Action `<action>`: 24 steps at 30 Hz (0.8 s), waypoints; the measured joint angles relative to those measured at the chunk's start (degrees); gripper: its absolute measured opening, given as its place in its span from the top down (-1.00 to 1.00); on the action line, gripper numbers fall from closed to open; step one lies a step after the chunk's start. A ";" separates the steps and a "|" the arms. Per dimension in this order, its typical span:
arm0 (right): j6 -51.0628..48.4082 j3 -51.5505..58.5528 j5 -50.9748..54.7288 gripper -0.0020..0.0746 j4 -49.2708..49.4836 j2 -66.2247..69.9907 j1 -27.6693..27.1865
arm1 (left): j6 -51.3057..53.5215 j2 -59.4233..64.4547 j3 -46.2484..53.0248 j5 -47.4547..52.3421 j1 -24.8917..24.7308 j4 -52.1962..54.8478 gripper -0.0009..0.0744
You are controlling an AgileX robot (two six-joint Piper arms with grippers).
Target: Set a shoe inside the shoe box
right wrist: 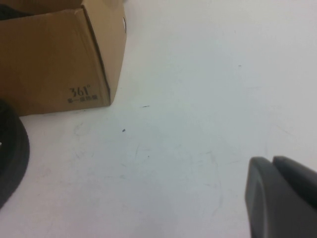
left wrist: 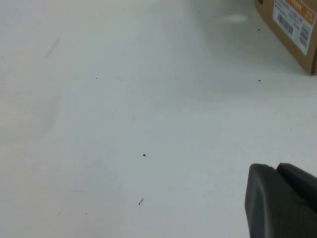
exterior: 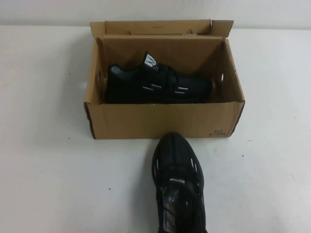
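Starts at the left with the left end effector (left wrist: 276, 169), fingers pressed together, closed and gripping nothing, over bare white worktop (left wrist: 124, 124). Shows there, well apart from those fingers, one brown corner of the shoe box (left wrist: 265, 11) bearing a white barcode label (left wrist: 294, 21).

Moves on, in the high view, to the shoe box (exterior: 163, 120) at the middle of the worktop (exterior: 43, 145), open, its attached flap lid (exterior: 155, 26) standing up along the 12 o'clock side. Carries tiny black print (exterior: 217, 132) low on the front wall, near the corner toward 5 o'clock. Holds one black sneaker (exterior: 158, 85) on its side, heel with grey lining toward 9 o'clock, toe toward 3 o'clock, white tongue tag and short white dashes facing up.

Places the shoe (exterior: 178, 187) outside the box, on the worktop at 6 o'clock from it, upright on its sole, toe pointing to 12 o'clock and just short of the front wall, shiny stuffing catching light in the opening, heel cut off by the frame edge.

Ends at the right with the right end effector (right wrist: 273, 161), likewise closed, fingers together and gripping nothing, over bare worktop. Shows there the printed box corner and the dark rounded toe of the shoe beside it, both well apart from the fingers.
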 joint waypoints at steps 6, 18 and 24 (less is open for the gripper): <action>0.00 0.00 0.00 0.99 0.00 0.00 0.00 | -0.59 0.00 0.00 -0.09 0.00 -0.09 0.98; 0.00 0.00 -5.94 0.99 0.00 0.00 0.00 | -0.59 0.00 0.08 -6.71 0.00 -0.09 0.99; 0.00 0.00 -24.39 0.99 0.46 0.00 0.00 | -0.59 0.00 0.08 -25.36 0.00 -0.09 0.99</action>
